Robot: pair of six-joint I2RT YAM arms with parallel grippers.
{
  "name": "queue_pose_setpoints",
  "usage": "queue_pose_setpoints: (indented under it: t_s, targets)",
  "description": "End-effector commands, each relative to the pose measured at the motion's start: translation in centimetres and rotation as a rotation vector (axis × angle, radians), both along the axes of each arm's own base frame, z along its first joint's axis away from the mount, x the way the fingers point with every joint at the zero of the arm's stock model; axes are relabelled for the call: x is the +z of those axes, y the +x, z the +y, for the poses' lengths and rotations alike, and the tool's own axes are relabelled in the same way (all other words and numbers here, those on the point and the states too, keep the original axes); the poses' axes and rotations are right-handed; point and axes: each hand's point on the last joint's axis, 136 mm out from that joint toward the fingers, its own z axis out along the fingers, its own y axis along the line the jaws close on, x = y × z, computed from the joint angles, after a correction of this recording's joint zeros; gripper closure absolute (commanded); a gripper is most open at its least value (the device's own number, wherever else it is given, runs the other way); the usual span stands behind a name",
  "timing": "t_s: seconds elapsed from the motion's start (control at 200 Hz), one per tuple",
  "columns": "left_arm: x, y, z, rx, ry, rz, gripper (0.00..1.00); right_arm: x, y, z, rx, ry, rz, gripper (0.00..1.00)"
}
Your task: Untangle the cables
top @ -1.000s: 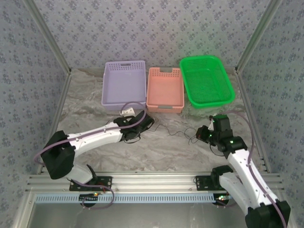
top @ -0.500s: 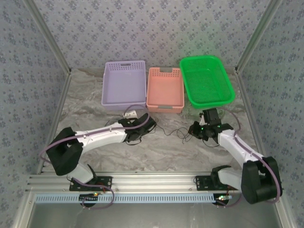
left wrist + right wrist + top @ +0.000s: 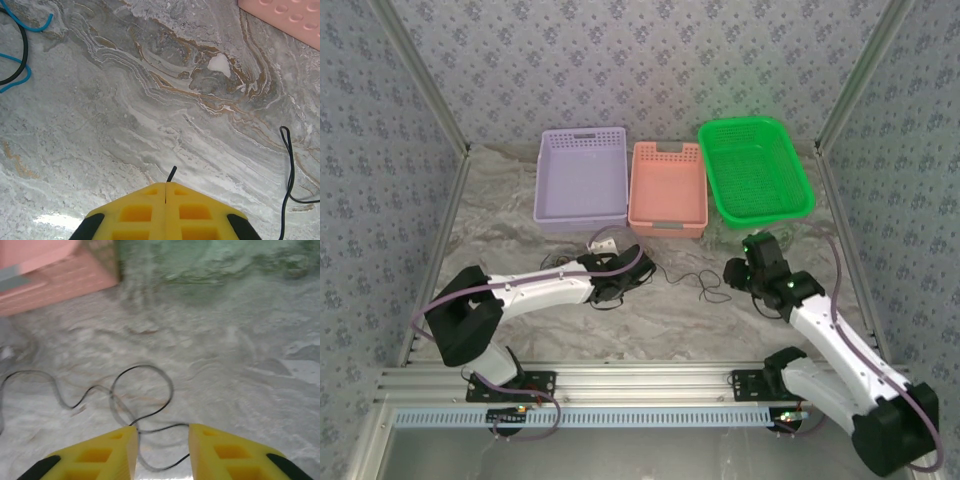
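Note:
A thin black cable (image 3: 685, 278) lies in loose squiggles on the marble table between my two grippers. My left gripper (image 3: 632, 266) is low over the table, and its yellow fingers (image 3: 145, 210) are pressed together. A short black cable end (image 3: 171, 173) sticks out of the left gripper (image 3: 166, 184) at the tips. More cables (image 3: 15, 50), blue and black, curl at the upper left of the left wrist view. My right gripper (image 3: 732, 272) stands open over a loop of the black cable (image 3: 142, 390). A strand runs across the gap of the right gripper (image 3: 162, 432).
Three baskets stand in a row at the back: purple (image 3: 580, 180), pink (image 3: 667, 185) and green (image 3: 755, 170). A small white piece (image 3: 605, 240) is part of my left hand. Patterned walls close the table's back and sides.
My right gripper has opened and the black cable now lies loose under it. The right arm swung left toward the middle and came partly back. The left arm slid slightly right.

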Motion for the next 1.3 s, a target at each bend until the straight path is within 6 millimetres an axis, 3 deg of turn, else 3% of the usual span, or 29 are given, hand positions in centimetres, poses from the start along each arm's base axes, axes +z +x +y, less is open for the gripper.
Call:
queue_pose_setpoints:
  t_s: [0.0, 0.14, 0.315, 0.495, 0.994, 1.134, 1.219, 1.299]
  targets:
    - [1.4, 0.4, -0.8, 0.002, -0.038, -0.032, 1.0, -2.1, -1.9, 0.7, -0.036, -0.039, 0.065, 0.74]
    - [1.5, 0.3, -0.7, 0.005, -0.044, -0.036, 1.0, -3.2, -1.5, 4.7, 0.003, -0.027, 0.076, 0.76]
    - [1.2, 0.2, -0.6, 0.007, -0.045, -0.034, 1.0, -5.9, -1.1, 7.0, -0.052, -0.088, 0.152, 0.77]
    - [1.2, 0.1, -0.5, 0.005, -0.047, -0.034, 1.0, -8.0, -0.5, 7.2, -0.116, -0.147, 0.197, 0.8]
    - [1.0, 0.0, -0.4, 0.005, -0.053, -0.033, 1.0, -9.9, 0.3, 6.4, -0.202, -0.192, 0.221, 0.75]
    - [0.8, -0.1, -0.4, 0.004, -0.051, -0.031, 1.0, -10.6, 0.6, 6.4, -0.212, -0.196, 0.227, 0.83]
    - [0.8, -0.1, -0.4, 0.004, -0.051, -0.031, 1.0, -10.4, 0.6, 6.5, -0.212, -0.191, 0.22, 1.0]
    - [0.7, -0.1, 0.0, 0.008, -0.038, -0.031, 1.0, -9.0, 0.6, 6.8, -0.2, -0.176, 0.185, 1.0]
